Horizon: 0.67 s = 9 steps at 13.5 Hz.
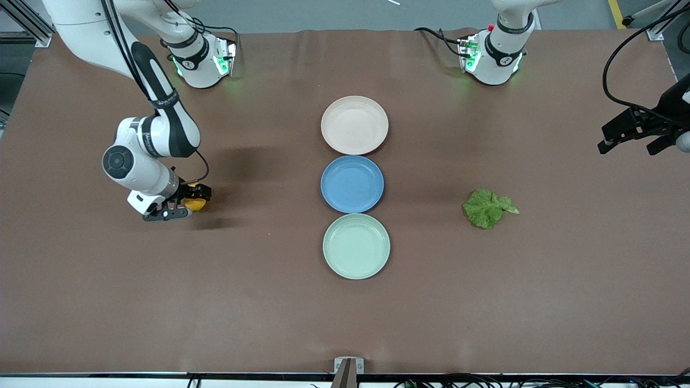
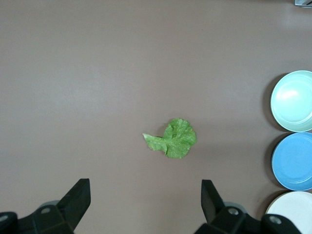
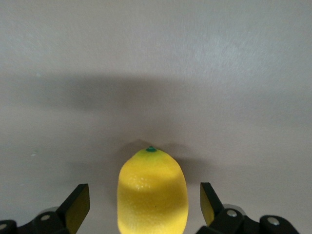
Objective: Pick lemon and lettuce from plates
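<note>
The yellow lemon point(image 1: 195, 204) lies on the brown table toward the right arm's end, off the plates. My right gripper point(image 1: 186, 202) is low around it, open, one finger on each side with a gap to each; the right wrist view shows the lemon point(image 3: 152, 192) between the fingers. The green lettuce point(image 1: 488, 208) lies flat on the table toward the left arm's end. My left gripper point(image 1: 632, 144) is open and empty, up over that end of the table; its wrist view shows the lettuce point(image 2: 174, 139) below. The beige-pink plate point(image 1: 354, 124) and mint plate point(image 1: 356, 246) are empty.
An empty blue plate point(image 1: 352, 184) sits between the two plates in a row down the table's middle. The left wrist view shows the mint plate point(image 2: 295, 101), blue plate point(image 2: 295, 161) and beige plate point(image 2: 292, 212) at its edge. Both arm bases stand along the table's edge farthest from the front camera.
</note>
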Motion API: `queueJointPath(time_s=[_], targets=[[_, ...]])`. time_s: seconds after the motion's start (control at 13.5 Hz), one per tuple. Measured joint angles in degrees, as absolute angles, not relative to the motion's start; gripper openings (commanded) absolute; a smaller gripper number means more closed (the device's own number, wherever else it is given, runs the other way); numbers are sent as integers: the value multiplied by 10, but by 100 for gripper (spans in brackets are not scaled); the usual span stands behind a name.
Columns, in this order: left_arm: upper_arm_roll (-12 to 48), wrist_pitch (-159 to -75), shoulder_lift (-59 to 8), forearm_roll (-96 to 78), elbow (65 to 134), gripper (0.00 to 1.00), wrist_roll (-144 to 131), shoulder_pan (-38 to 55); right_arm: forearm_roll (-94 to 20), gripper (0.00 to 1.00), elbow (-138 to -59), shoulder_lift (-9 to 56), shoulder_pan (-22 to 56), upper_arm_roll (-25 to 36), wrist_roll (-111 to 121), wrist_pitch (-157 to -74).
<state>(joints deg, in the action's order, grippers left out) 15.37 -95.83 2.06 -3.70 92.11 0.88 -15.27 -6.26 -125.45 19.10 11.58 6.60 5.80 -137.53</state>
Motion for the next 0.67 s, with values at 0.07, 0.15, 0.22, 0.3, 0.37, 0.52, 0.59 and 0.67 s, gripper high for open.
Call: queueJointPath(time_s=[0.07, 0.15, 0.22, 0.3, 0.37, 0.52, 0.59, 0.67], targets=[[154, -957, 20, -37, 921, 100, 9, -153, -63, 100, -1216, 188, 111, 66, 58, -1318], [154, -955, 20, -37, 921, 100, 9, -153, -63, 100, -1173, 185, 104, 66, 58, -1260], [154, -954, 20, -37, 920, 100, 9, -153, -63, 100, -1129, 182, 99, 66, 58, -1206], [154, -954, 20, -37, 920, 100, 9, -153, -63, 100, -1090, 179, 94, 66, 58, -1160], [154, -954, 20, -37, 920, 100, 9, -152, -63, 100, -1057, 177, 92, 66, 58, -1126], [151, -953, 20, -37, 920, 100, 9, -148, -62, 100, -1009, 172, 89, 67, 58, -1082], [140, -953, 20, -37, 920, 100, 9, -134, -62, 100, -989, 171, 88, 68, 53, -1063], [114, -953, 20, -37, 919, 100, 9, -107, -61, 100, -968, 171, 87, 68, 41, -1042]])
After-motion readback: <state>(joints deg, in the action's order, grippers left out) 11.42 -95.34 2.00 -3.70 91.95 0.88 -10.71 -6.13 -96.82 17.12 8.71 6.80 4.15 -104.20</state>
